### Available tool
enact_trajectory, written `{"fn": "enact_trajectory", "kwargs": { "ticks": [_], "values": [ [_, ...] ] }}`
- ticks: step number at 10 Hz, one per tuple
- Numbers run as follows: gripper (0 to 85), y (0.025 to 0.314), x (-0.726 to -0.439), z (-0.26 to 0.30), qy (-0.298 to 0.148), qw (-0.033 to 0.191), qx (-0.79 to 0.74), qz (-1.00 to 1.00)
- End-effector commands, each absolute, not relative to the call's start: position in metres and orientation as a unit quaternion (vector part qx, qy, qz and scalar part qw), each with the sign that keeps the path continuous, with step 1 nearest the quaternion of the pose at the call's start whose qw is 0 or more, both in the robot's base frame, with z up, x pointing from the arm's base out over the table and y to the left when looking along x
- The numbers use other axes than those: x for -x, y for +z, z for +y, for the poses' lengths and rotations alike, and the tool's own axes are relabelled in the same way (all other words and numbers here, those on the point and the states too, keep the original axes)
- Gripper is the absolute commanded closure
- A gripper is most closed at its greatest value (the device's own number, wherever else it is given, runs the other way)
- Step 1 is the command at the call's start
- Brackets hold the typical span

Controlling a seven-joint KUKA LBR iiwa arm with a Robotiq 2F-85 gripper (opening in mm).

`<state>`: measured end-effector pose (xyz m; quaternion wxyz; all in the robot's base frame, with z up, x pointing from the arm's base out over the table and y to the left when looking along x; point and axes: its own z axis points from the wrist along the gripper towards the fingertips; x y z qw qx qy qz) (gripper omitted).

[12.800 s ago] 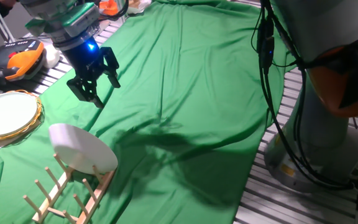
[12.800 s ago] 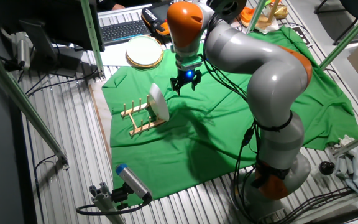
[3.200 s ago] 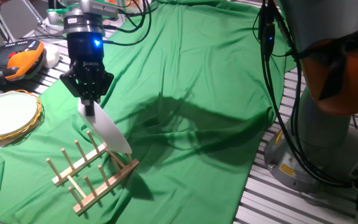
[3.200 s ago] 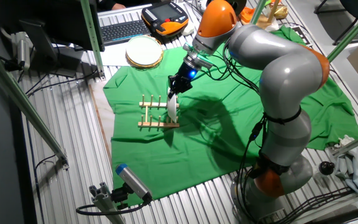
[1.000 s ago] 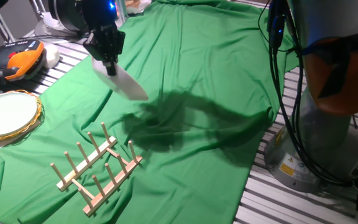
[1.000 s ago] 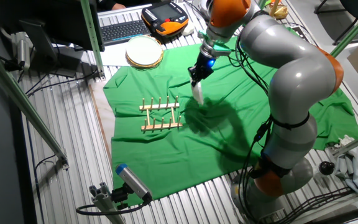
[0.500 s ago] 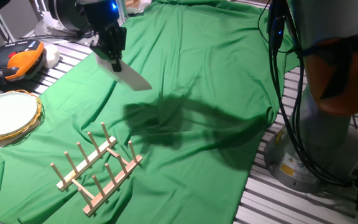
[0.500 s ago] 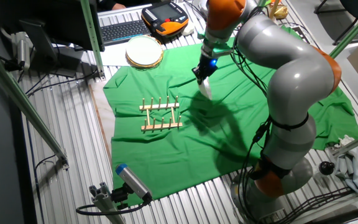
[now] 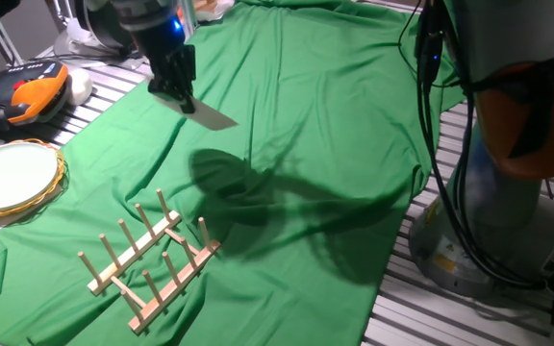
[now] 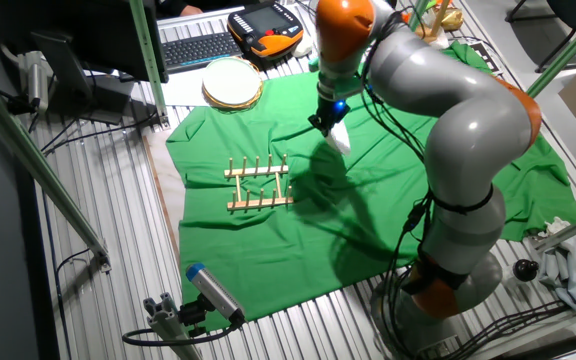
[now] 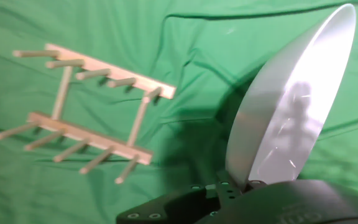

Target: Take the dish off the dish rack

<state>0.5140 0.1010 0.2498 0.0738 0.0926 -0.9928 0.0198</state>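
Fingers of the gripper (image 9: 183, 99) clamped on the edge of the dish (image 9: 212, 116), up in the air over the green cloth (image 9: 306, 144). Well apart from the dish rack (image 9: 147, 255), with no plate between its pegs.

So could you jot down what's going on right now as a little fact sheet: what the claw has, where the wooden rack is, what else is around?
claw: shut on the rim of the dish
dish: plain white, held in the air above the green cloth, clear of the rack
dish rack: light wood, standing on the cloth, no dish in it
green cloth: wrinkled, covers the table
other plate: white with a golden woven rim, lying at the cloth's edge
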Motion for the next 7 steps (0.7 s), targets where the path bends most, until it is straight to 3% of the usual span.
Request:
{"fn": "enact_trajectory", "kwargs": {
  "ticks": [1,7],
  "values": [
    [85.0,0.244,-0.516,0.098,0.022,0.071,-0.096,-0.993],
    [85.0,0.21,-0.533,0.095,0.07,0.049,-0.125,-0.988]
  ]
}}
